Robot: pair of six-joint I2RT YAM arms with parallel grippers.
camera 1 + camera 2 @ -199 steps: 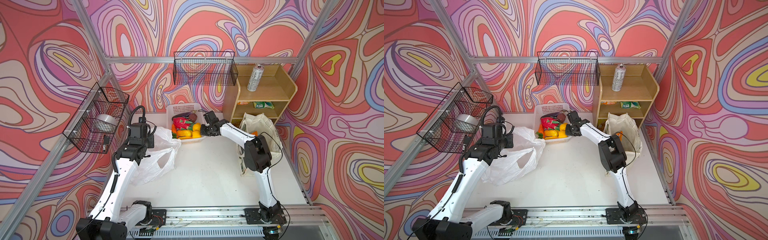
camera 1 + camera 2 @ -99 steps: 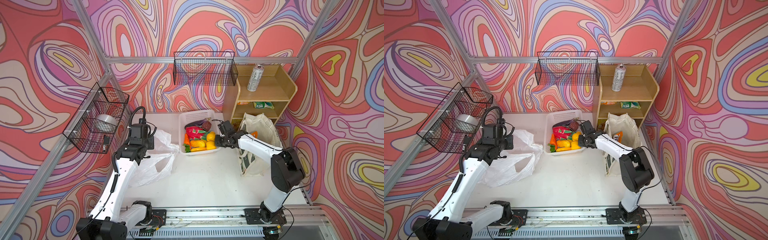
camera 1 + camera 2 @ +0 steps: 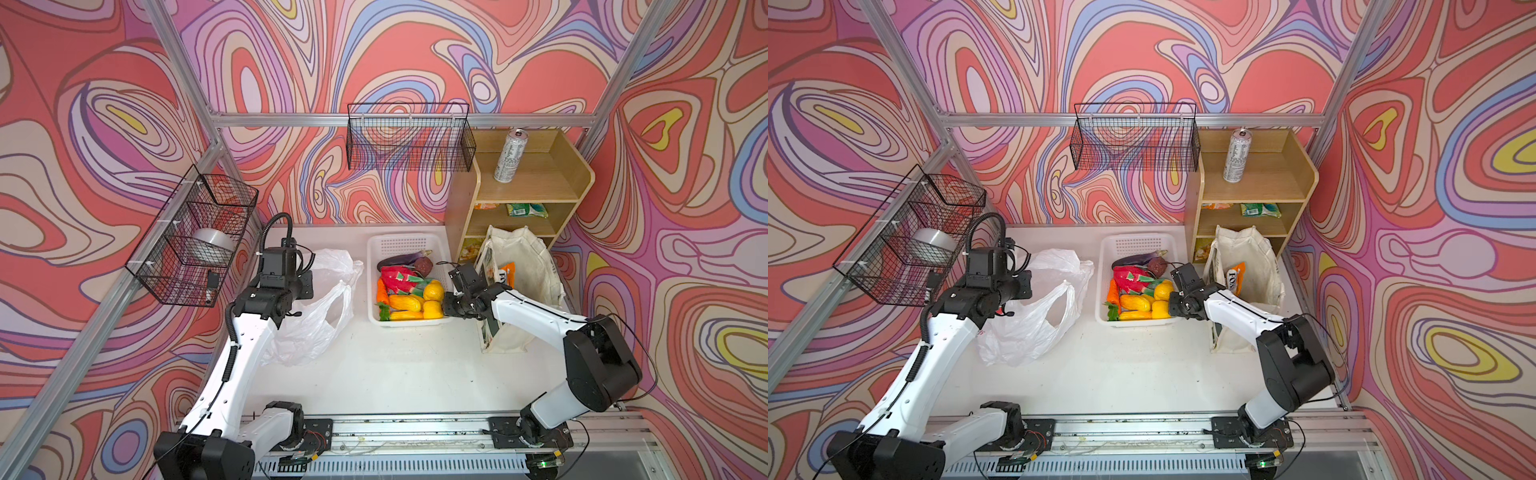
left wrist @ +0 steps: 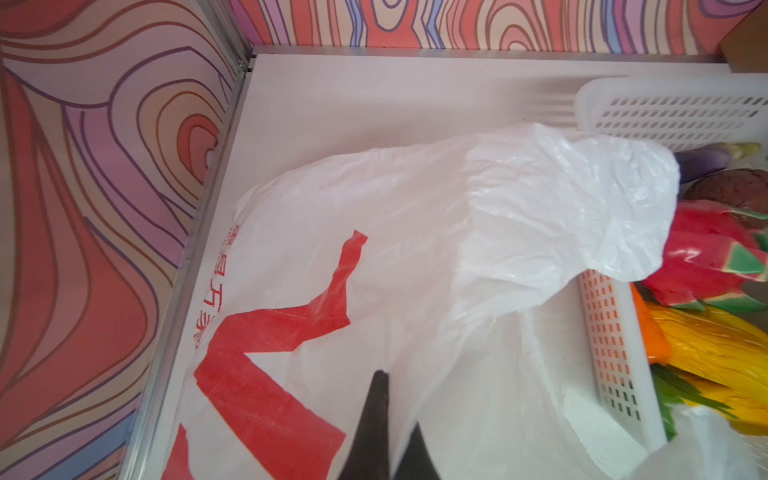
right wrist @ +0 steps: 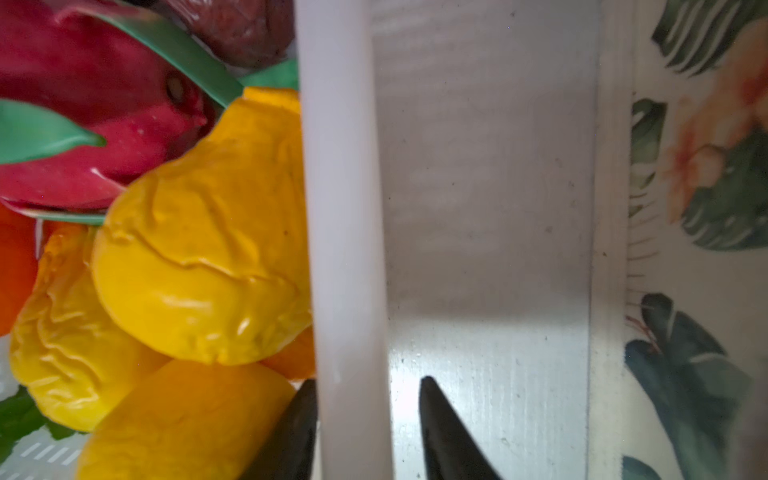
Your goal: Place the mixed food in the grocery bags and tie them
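White tabletop, swirl-patterned walls. Left gripper: jaws closed, pinching the red-lettered white plastic bag, which lies crumpled at table left. Centre: white lattice basket holds dragon fruit, lemons, carrot and eggplant. Right gripper: jaws parted, astride the basket's right rim. Canvas tote stands at right with an orange packet inside. A silver can stands on the wooden shelf.

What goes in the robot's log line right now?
left hand: shut on plastic bag | right hand: open, astride basket rim | produce: in basket
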